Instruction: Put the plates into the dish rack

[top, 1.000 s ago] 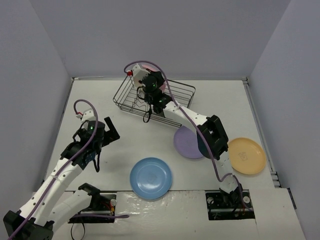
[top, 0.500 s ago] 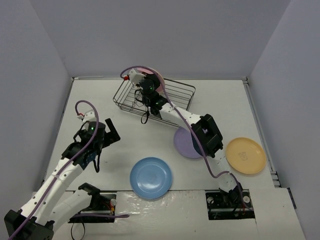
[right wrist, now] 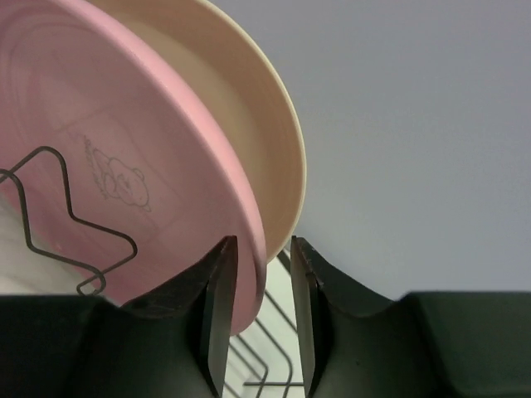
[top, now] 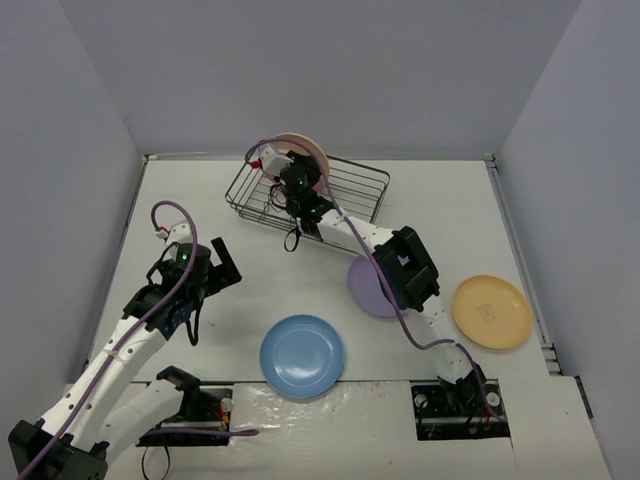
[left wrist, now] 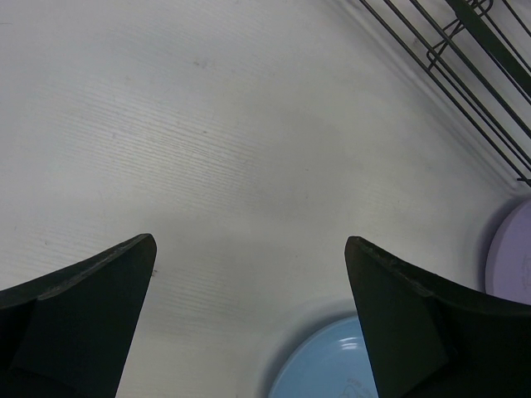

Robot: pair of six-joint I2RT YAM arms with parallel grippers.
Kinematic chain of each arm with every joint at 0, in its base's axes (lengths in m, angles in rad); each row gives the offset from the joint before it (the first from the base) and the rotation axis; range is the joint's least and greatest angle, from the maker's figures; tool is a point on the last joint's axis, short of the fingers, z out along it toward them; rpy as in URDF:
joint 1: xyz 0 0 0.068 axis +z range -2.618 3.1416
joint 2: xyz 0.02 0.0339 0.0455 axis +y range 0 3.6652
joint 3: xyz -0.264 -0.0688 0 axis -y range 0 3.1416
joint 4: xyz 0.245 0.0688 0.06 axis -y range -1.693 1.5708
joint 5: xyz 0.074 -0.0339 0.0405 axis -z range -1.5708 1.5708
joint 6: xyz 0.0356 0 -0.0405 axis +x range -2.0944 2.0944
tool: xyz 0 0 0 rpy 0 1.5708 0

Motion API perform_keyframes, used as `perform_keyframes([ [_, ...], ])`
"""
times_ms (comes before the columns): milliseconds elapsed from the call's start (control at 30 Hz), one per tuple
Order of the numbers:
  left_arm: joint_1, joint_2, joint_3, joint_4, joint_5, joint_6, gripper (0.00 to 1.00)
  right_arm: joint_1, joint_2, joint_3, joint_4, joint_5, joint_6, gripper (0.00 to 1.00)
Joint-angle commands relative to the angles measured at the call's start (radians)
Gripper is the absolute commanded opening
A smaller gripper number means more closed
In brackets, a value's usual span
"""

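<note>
Pink plate (right wrist: 99,166) (bear drawing), cream plate (right wrist: 245,116), dark rack (top: 352,187).

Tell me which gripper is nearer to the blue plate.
Left. The left gripper hangs open above the table, close to the far left side of the blue plate; the right gripper is far beyond it, at the dish rack.

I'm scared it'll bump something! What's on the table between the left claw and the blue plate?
Nothing. The top view shows only bare white table between the left gripper and the blue plate.

A white table (top: 250,270) stands enclosed by plain grey walls (top: 350,70).
</note>
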Motion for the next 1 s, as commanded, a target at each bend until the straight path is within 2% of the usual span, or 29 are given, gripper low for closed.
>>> perform_keyframes([
  [0,0.006,-0.003,0.017,0.039,0.012,0.008,0.97,-0.014,-0.034,0.045,0.09,0.045,0.024,0.39],
  [100,0.006,0.002,0.02,0.043,0.023,0.008,0.97,-0.011,-0.052,0.033,0.096,0.062,0.025,0.63],
  [200,0.006,0.011,0.024,0.049,0.048,0.008,0.97,-0.006,-0.084,0.027,0.072,0.065,0.036,0.75],
  [500,0.005,0.022,0.014,0.048,0.124,-0.007,0.97,0.021,-0.232,0.019,-0.015,0.079,0.114,0.91],
  [600,0.001,0.022,0.001,0.032,0.164,-0.015,0.97,0.021,-0.288,0.007,-0.032,0.122,0.157,0.98],
  [733,-0.027,0.029,-0.029,0.021,0.215,-0.024,0.97,0.016,-0.383,-0.049,-0.036,0.216,0.23,1.0],
  [900,-0.156,0.075,-0.057,-0.031,0.176,-0.062,0.97,-0.03,-0.675,-0.217,-0.254,0.151,0.551,1.0],
  [967,-0.215,0.096,-0.07,-0.031,0.168,-0.072,0.97,-0.053,-0.786,-0.341,-0.293,0.1,0.69,1.0],
])
